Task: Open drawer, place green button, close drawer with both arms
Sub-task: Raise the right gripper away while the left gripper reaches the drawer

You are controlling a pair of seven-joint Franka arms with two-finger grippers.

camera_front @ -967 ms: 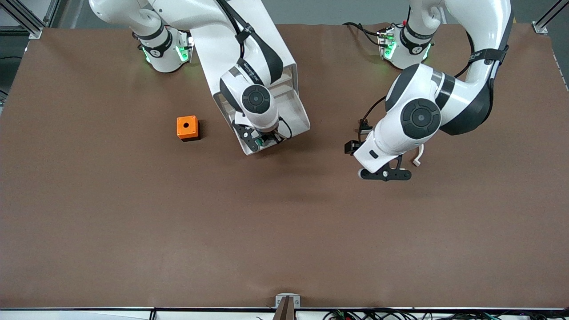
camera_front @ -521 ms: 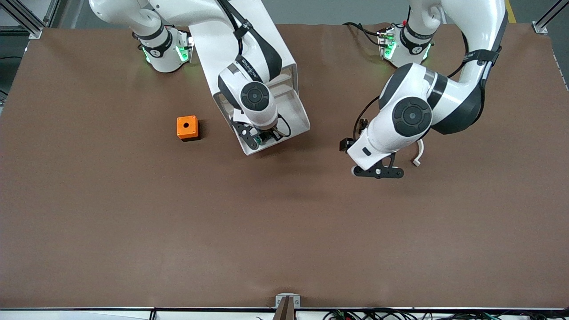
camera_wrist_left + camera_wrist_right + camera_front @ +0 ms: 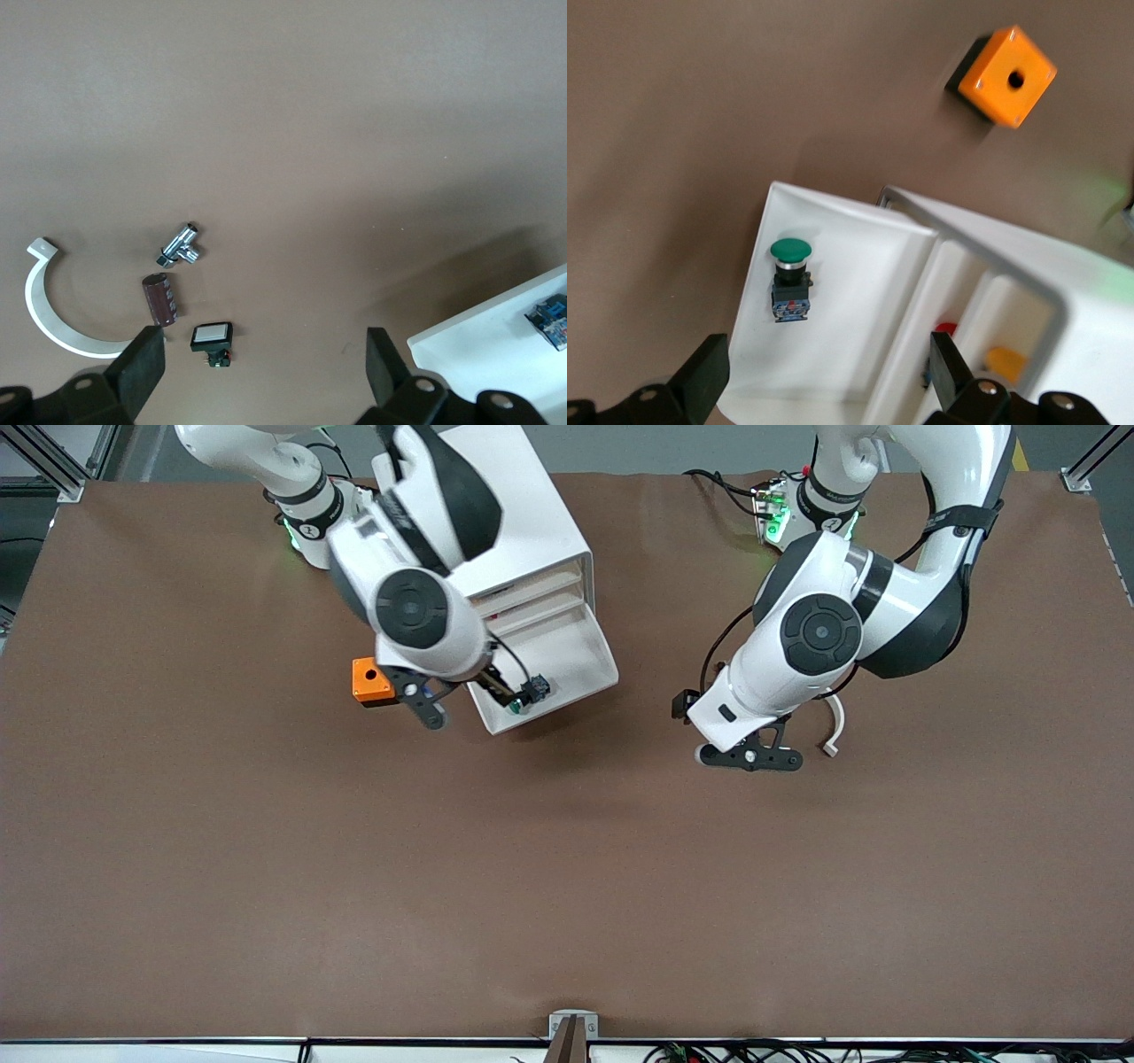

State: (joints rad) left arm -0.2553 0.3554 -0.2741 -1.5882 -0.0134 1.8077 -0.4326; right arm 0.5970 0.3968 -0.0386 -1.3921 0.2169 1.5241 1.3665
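Note:
The white cabinet (image 3: 523, 514) stands near the robots' bases with a lower drawer (image 3: 576, 660) pulled out. The green-capped button (image 3: 527, 693) lies on its side in that drawer, near the front corner. In the right wrist view the button (image 3: 788, 279) rests on the drawer floor (image 3: 859, 301), free of any grip. My right gripper (image 3: 824, 376) hangs open and empty above the drawer; in the front view it (image 3: 447, 700) is over the drawer's edge toward the right arm's end. My left gripper (image 3: 753, 757) hangs open and empty over the table toward the left arm's end.
An orange box with a hole (image 3: 368, 682) sits beside the drawer, partly under the right arm. Under the left gripper (image 3: 263, 376) lie a black switch with a white face (image 3: 211, 336), a brown cylinder (image 3: 161, 297), a metal fitting (image 3: 182, 246) and a white curved strip (image 3: 62, 310).
My right gripper has opened, let go of the button into the drawer and lifted away toward the orange box. The left arm has shifted slightly toward the cabinet.

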